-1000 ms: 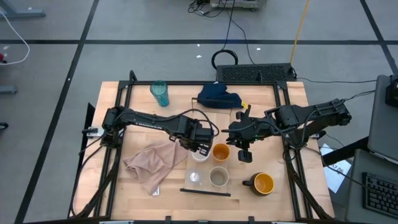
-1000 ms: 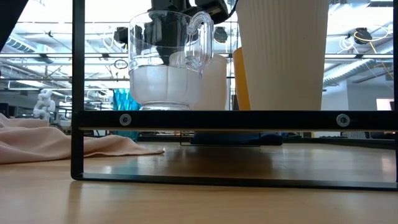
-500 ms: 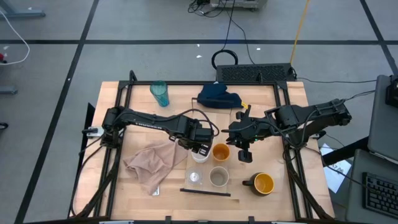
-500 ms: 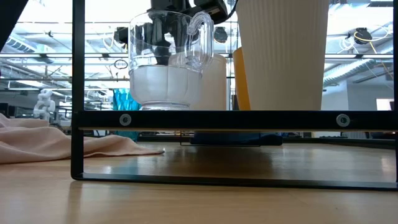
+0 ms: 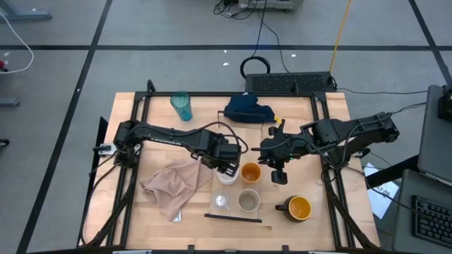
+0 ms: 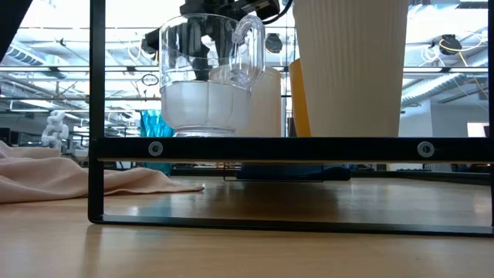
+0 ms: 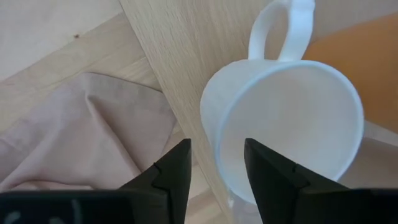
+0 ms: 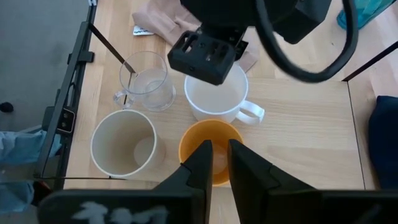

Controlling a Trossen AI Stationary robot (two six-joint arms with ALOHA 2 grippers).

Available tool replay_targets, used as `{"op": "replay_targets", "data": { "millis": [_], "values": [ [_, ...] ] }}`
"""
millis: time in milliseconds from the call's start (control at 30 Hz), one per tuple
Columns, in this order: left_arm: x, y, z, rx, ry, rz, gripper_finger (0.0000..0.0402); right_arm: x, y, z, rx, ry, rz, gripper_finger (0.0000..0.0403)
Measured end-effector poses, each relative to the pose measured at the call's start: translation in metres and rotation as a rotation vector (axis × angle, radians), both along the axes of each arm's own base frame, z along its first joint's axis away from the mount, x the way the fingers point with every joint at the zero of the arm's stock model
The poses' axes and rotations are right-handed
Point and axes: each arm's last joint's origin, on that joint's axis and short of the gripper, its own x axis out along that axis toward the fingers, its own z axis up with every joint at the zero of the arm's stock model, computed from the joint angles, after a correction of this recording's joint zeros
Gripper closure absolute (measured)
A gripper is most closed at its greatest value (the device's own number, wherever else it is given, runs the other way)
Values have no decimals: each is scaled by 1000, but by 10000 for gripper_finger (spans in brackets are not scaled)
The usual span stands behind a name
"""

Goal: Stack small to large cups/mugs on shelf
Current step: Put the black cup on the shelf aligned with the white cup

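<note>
**A:** While the left gripper [image 5: 227, 168] hangs over the white mug [image 7: 286, 124], its fingers stand apart astride the rim, gripping nothing that I can see.

**B:** And the mug sits on the shelf [image 5: 234, 199], mid-length, near its left long edge, with the small orange cup [image 5: 251, 171] just beside it.

**A:** Stiff ceramic, I'd say, glazed and slick, moderately heavy. The handle looks too narrow a target; pinching the wall at the rim seems the safer hold.

**B:** The right gripper [image 5: 278, 173] hovers above the orange cup with its fingers nearly together, empty.

**A:** The tiny clear cup [image 8: 145, 83] looks fragile, perhaps glass. The teal tumbler [image 5: 181, 106] waits by the table's far-left corner, well apart.
</note>
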Motion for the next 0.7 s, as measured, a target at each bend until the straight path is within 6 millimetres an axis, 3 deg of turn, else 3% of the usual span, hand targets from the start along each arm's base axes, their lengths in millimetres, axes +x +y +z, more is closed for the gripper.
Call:
{"op": "replay_targets", "data": {
  "millis": [400, 700],
  "values": [
    [-5, 0, 13, -22, -44, -17, 252, 0, 0, 0, -2, 0, 2, 361],
    [-6, -1, 33, -93, -190, -203, 252, 0, 0, 0, -4, -3, 0, 361]
  ]
}}
